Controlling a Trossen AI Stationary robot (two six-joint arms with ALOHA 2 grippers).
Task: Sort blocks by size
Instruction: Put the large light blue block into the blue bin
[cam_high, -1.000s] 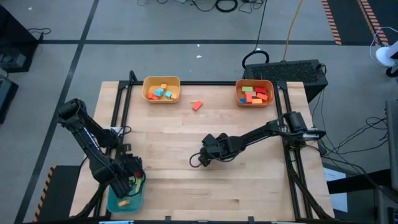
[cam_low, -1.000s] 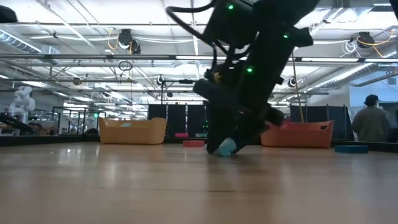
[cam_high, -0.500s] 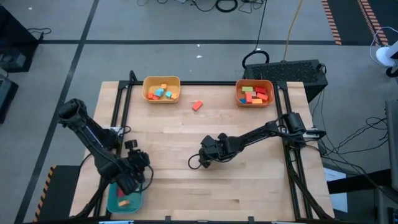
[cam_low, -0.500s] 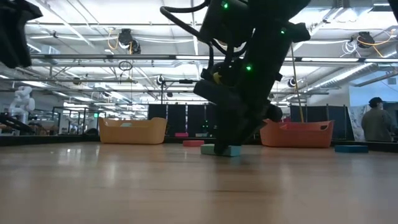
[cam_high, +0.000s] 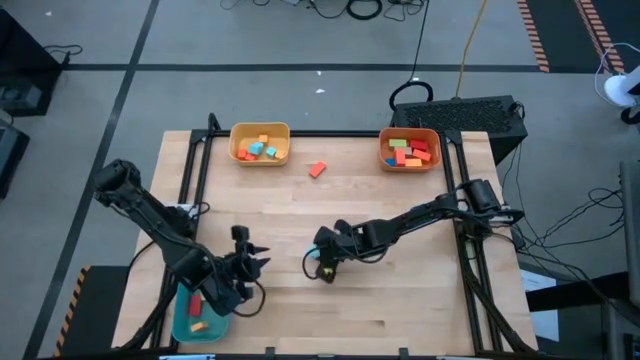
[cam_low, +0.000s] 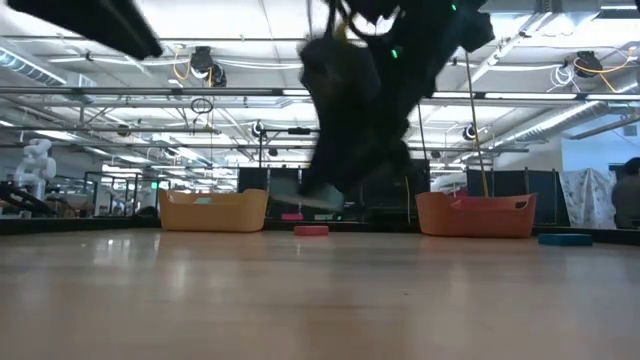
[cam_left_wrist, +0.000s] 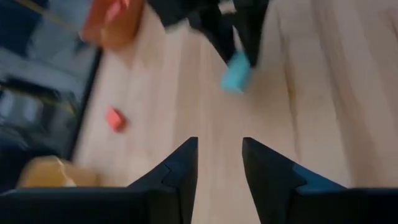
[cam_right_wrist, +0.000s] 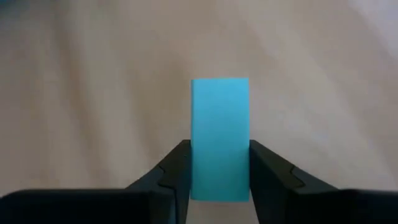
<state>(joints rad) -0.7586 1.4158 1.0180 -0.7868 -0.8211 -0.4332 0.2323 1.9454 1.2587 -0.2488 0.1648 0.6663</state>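
Right tool near the middle of the desk, clenched on a light blue block held between both fingers. Left tool over the desk's front-left, beside the teal bin; its fingers stand apart with nothing between them. A red block lies alone between the yellow bin and orange bin, both holding blocks.

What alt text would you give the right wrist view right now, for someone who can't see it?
The right gripper is closed on a light blue rectangular block, its two dark fingers pressing the block's long sides. The block stands out past the fingertips, over the pale wooden table, which is blurred behind it.
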